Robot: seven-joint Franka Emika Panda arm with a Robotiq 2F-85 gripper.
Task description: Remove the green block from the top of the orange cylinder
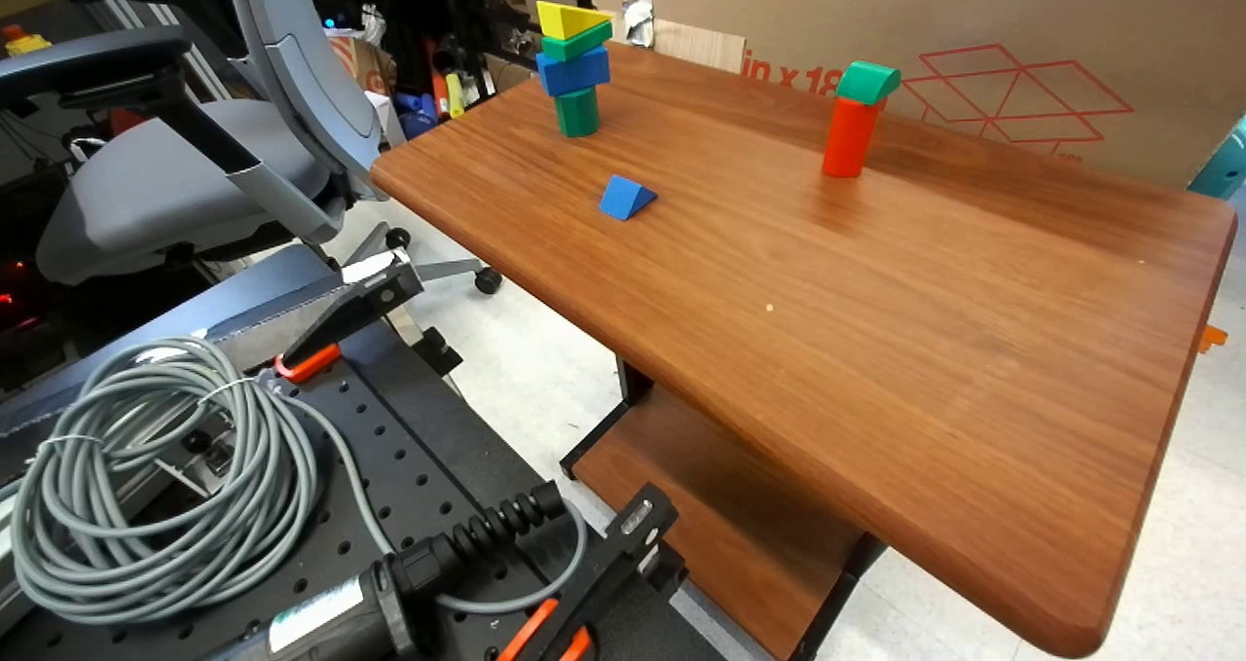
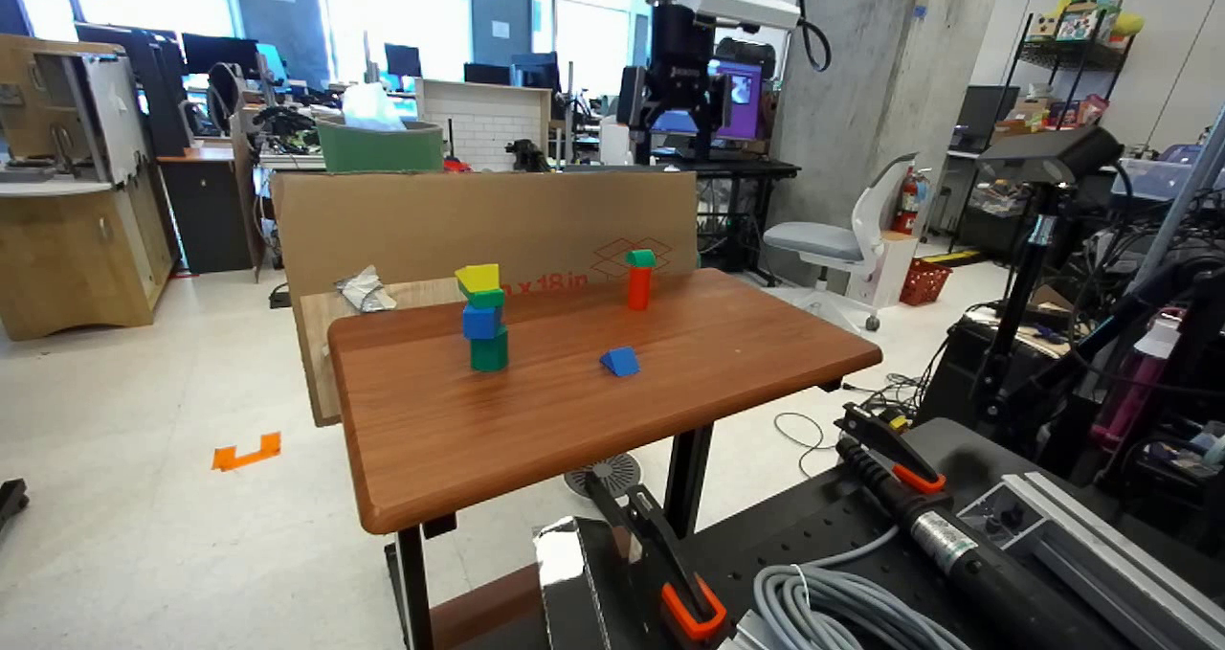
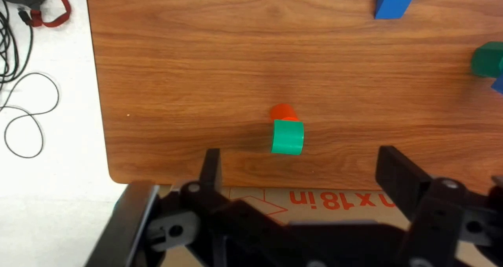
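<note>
Wooden surface (image 3: 196, 82) fills most of the wrist view, with brown cardboard (image 3: 279, 198) along its bottom edge. I look down on the green block (image 3: 288, 137), which sits on the orange cylinder (image 3: 283, 112) near that edge and hides part of it. My gripper (image 3: 300, 162) is released, its jaws wide apart on either side of where the block shows. A blue wedge (image 3: 393, 0) lies farther from that edge.

In an exterior view the cardboard stands behind the far long edge. Close to that edge the cylinder is upright, the block on top with its rounded side up. Toward the left short edge rises a stack of blocks (image 1: 575, 72), yellow uppermost. Coiled gray cable (image 1: 273, 481) lies on a black bench (image 1: 389, 408) in front.

In an exterior view I see the gripper up high, well apart from the block on its cylinder. The blue wedge lies closer to the near edge, and a gray chair (image 2: 833, 238) is past the far-right corner.
</note>
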